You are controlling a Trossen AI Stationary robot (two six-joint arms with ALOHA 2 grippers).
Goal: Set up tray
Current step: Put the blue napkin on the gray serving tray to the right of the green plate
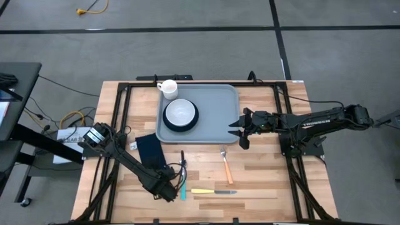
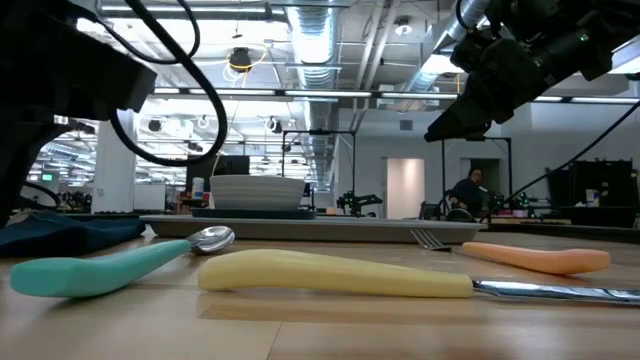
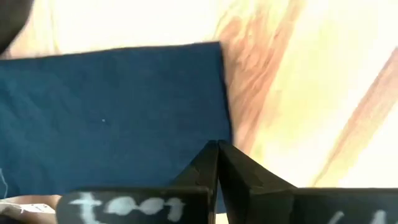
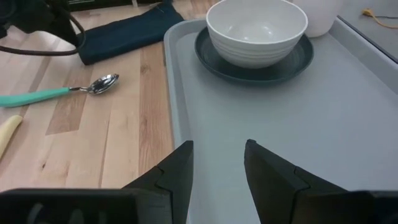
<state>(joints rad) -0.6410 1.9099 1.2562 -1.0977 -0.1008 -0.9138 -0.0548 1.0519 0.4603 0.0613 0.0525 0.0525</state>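
Observation:
The light grey-blue tray (image 1: 215, 119) lies flat at the table's far middle. It carries a white bowl (image 1: 180, 112) on a dark round plate (image 4: 292, 62), and a white mug (image 1: 167, 88) in its far left corner. My right gripper (image 1: 239, 131) (image 4: 219, 144) is open. It hovers over the tray's bare right part, pointing toward the bowl. My left gripper (image 1: 165, 186) (image 3: 217, 144) is shut, low at the near edge of the dark navy folded napkin (image 1: 149, 147) (image 3: 112, 118), which lies flat on the wood left of the tray. My left gripper's shut fingertips (image 3: 208, 162) stand at the napkin's edge (image 3: 221, 124), close to one corner, coming from above. I cannot tell whether they touch the cloth. The napkin lies flat on the table.
Near of the tray lie a teal-handled spoon (image 1: 183, 187) (image 2: 110, 265), a yellow-handled knife (image 1: 209, 191) (image 2: 330, 272) and an orange-handled fork (image 1: 227, 167) (image 2: 535, 257). Bare wood (image 1: 269, 181) shows at the near right. A person (image 2: 465, 190) sits far off in the room.

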